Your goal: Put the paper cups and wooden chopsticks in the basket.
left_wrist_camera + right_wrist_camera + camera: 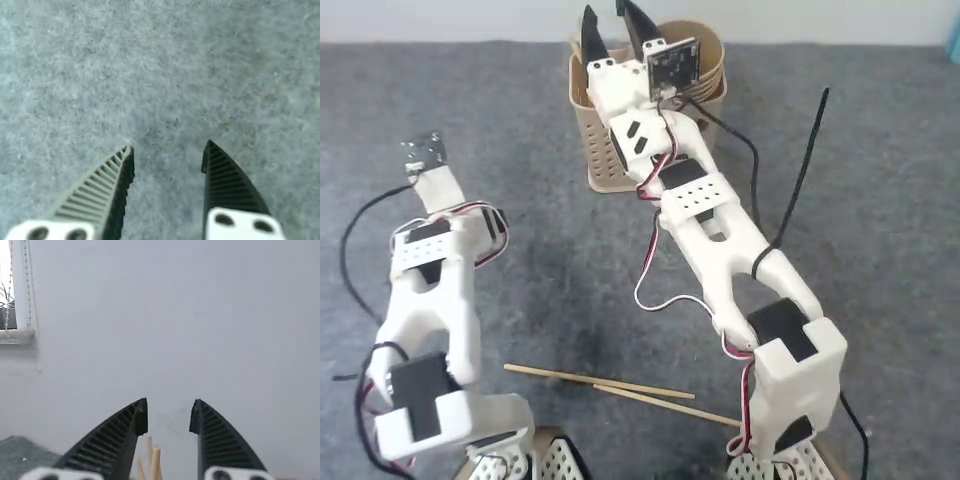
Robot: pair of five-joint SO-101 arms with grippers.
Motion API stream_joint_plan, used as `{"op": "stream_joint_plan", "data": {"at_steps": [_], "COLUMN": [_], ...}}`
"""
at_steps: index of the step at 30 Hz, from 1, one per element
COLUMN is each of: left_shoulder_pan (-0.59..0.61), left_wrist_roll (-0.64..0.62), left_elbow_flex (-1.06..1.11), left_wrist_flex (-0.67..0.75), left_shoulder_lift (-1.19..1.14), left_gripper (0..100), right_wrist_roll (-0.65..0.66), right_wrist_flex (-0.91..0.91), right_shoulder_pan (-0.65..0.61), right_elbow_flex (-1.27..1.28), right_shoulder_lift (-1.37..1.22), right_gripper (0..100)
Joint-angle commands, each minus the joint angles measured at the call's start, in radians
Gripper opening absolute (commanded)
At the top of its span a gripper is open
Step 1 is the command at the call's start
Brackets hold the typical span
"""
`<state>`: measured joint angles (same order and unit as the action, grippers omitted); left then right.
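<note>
**Chopsticks lay back at the near edge, behind both claws**

The wooden chopsticks (610, 384) lay by the near edge of the table (880, 200), between the arm bases, with their long axis running along that edge. The right claw (608, 25) hung open and empty over the basket (600, 150) at the far edge, which held a paper cup (712, 50). The left claw (167, 150), partly open and empty, pointed down at the table's left side and looked the nearer.
</note>
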<state>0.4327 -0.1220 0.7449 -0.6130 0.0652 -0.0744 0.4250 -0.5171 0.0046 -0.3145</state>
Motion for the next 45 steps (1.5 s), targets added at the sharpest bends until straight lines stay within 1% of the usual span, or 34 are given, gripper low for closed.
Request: {"op": "stream_joint_plan", "data": {"at_steps": [1,4,6,12,14,17,25,29,34,38,41,45], "left_shoulder_pan": [-0.008,-0.008,-0.008,-0.008,-0.008,-0.008,-0.008,-0.009,-0.012,-0.009,-0.008,-0.008], "left_wrist_roll": [-0.011,-0.011,-0.011,-0.011,-0.011,-0.011,-0.011,-0.011,-0.009,-0.009,-0.009,-0.009], "left_elbow_flex": [-0.051,-0.051,-0.051,-0.051,-0.051,-0.051,-0.051,-0.051,-0.051,-0.051,-0.05,-0.05], "left_wrist_flex": [0.002,0.002,0.002,0.002,0.002,0.002,0.002,0.002,0.002,0.002,0.0,0.0], "left_shoulder_lift": [0.006,0.006,0.005,0.005,0.005,0.005,0.003,0.003,0.003,0.003,0.003,0.003], "left_gripper": [21,21,21,21,21,21,21,21,21,21,21,21], "right_wrist_roll": [-0.008,-0.008,-0.009,-0.006,-0.005,-0.005,-0.005,-0.003,-0.003,0.02,0.092,0.133], "right_wrist_flex": [-0.114,-0.268,-0.401,-0.866,-0.984,-1.109,-1.351,-1.446,-1.515,-1.589,-1.633,-1.627], "right_shoulder_pan": [-0.007,-0.005,-0.004,-0.004,-0.004,-0.002,-0.007,-0.007,-0.013,-0.114,-0.248,-0.397], "right_elbow_flex": [-0.002,0.075,0.141,0.334,0.382,0.437,0.618,0.715,0.835,0.905,0.971,1.066], "right_shoulder_lift": [0.162,0.306,0.421,0.799,0.905,1.033,1.257,1.297,1.297,1.297,1.297,1.297], "right_gripper": [12.8,12.8,12.8,13.0,13.0,13.0,13.0,13.0,13.0,13.0,12.9,13.0]}}
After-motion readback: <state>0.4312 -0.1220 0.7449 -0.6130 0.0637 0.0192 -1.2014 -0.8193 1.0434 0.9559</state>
